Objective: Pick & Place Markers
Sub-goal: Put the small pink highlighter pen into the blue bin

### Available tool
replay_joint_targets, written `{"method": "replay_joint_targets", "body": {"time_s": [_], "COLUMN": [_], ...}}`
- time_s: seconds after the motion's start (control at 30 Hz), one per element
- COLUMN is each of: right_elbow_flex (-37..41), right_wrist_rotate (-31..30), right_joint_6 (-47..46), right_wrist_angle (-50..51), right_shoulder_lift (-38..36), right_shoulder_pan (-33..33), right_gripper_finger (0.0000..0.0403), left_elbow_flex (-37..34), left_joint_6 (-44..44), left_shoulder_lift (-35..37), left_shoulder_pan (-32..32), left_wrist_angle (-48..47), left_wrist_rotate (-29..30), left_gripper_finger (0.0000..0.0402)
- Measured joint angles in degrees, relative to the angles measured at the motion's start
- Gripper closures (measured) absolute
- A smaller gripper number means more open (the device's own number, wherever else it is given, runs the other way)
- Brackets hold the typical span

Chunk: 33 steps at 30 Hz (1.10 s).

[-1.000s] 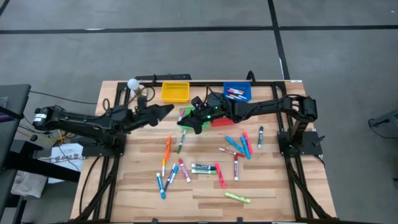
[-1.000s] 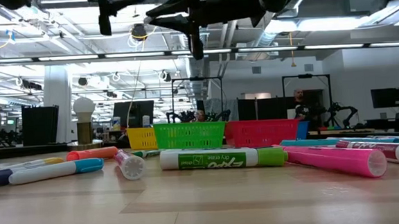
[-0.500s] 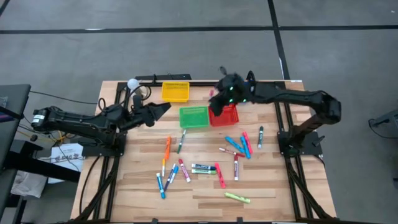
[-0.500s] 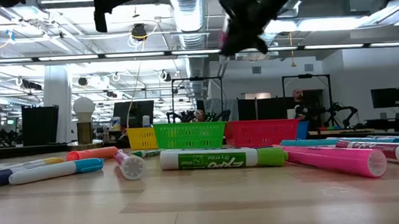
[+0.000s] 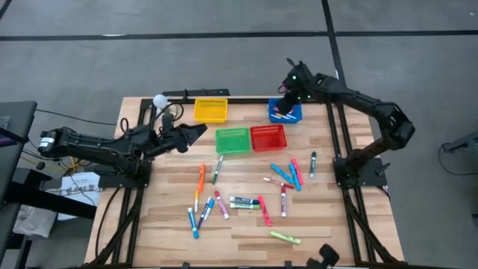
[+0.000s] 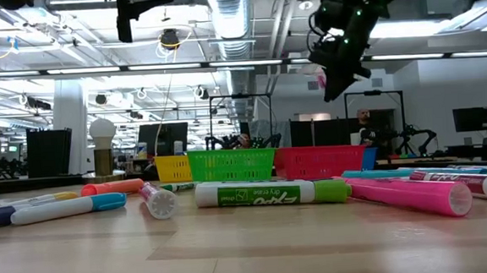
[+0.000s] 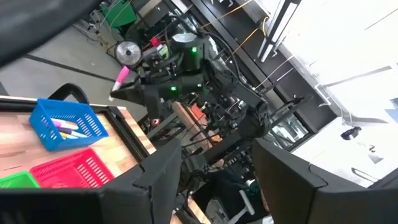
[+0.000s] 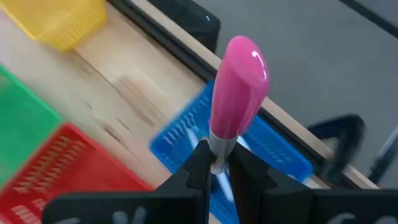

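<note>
Markers (image 5: pixel 246 202) are scattered across the bench (image 5: pixel 164 217) at lower centre. At centre left the left gripper (image 5: pixel 196 131) waits, released. At upper right the right gripper (image 5: pixel 284 103), clenched on a pink marker (image 8: pixel 236 87), is held over the blue basket (image 5: pixel 286 112); lowering and release are judged next.

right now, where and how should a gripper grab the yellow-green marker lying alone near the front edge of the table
Grip the yellow-green marker at mid-barrel, coming straight down from above with the fingers set across its narrow width. It lies flat and slightly angled on the table, apart from the other markers, so both long sides look free. The open left gripper is unoccupied; the right gripper is shut on a pink marker above the blue basket.
</note>
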<state>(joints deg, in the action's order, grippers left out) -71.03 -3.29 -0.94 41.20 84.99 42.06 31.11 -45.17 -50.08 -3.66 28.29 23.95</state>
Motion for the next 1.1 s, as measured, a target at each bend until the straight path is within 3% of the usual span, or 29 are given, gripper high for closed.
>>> {"method": "replay_joint_targets", "body": {"time_s": [0.37, 0.63, 0.8, 1.1], "right_elbow_flex": [-0.15, -0.25, -2.69, -9.20], "right_wrist_rotate": [-1.83, -7.36, -12.04, -13.47], "right_joint_6": [6.54, 11.10, 15.76, 22.38], "right_wrist_angle": [1.55, 2.90, 5.58, 10.43], "right_shoulder_lift": [8.60, 16.30, 19.46, 24.89], "right_shoulder_pan": [1.99, 1.50, 0.73, -0.95], "right_gripper_finger": [0.0368, 0.0365, 0.0366, 0.0364], "left_elbow_flex": [0.00, 0.00, 0.00, 0.00], "left_joint_6": [-0.07, 2.34, 2.94, 2.95], "left_shoulder_lift": [-2.89, -3.30, -3.30, -3.30], "left_shoulder_pan": [-0.11, -0.13, -0.13, -0.13], "left_wrist_angle": [0.13, 0.09, 0.04, 0.04], "left_wrist_rotate": [-0.01, -0.23, -0.22, -0.20], "left_gripper_finger": [0.0204, 0.0204, 0.0204, 0.0204]}}
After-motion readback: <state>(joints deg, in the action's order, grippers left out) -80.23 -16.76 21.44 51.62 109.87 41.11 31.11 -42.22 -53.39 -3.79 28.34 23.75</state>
